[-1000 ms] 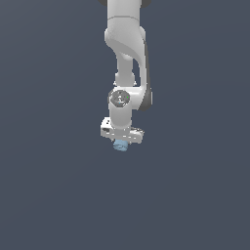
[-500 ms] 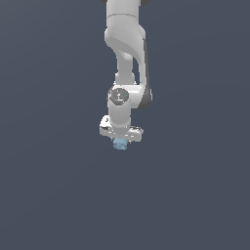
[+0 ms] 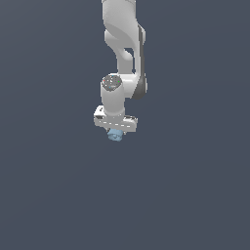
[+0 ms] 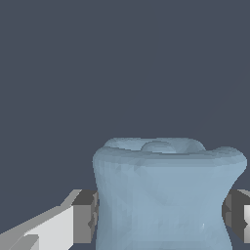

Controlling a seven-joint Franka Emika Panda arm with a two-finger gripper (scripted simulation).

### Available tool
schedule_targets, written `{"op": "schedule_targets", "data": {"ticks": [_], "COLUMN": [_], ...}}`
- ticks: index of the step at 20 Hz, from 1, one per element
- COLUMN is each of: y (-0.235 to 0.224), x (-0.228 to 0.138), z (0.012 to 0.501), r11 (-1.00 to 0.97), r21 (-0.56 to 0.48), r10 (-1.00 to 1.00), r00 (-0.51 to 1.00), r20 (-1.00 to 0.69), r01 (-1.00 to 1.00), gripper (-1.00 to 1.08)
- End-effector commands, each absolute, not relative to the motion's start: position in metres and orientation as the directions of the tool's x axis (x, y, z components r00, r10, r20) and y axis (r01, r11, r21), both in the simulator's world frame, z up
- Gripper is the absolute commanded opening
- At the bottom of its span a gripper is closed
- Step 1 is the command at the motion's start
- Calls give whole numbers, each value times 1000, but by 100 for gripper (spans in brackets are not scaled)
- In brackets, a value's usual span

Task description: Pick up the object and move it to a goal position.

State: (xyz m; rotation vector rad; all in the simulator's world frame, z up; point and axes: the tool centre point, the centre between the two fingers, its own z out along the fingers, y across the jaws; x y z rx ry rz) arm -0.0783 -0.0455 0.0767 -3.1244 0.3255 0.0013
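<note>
The object is a small light-blue stubby block that sits under the white hand of the arm in the exterior view. My gripper points downward and is shut on it. In the wrist view the object fills the space between the two dark finger pads, which press against its two sides. The block hangs in the air with no surface touching it from below.
A plain dark grey-blue background fills both views. No other objects, containers or edges show. No goal marker shows.
The arm has moved up a little and slightly toward the exterior view's left, carrying the light-blue block with it. The grip has not changed.
</note>
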Motion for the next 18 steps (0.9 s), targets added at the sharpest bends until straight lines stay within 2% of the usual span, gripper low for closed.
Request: {"op": "schedule_targets", "data": {"ticks": [1, 9, 18], "y": [-55, -81, -91], "x": [-91, -124, -135], "z": [89, 119, 132], "r11": [-978, -978, -979], "r21": [0, -1, -1], "r10": [-207, -206, -206], "r00": [978, 978, 979], "r20": [0, 0, 0], "r01": [-207, -206, -206], "gripper": [-100, -100, -100]}}
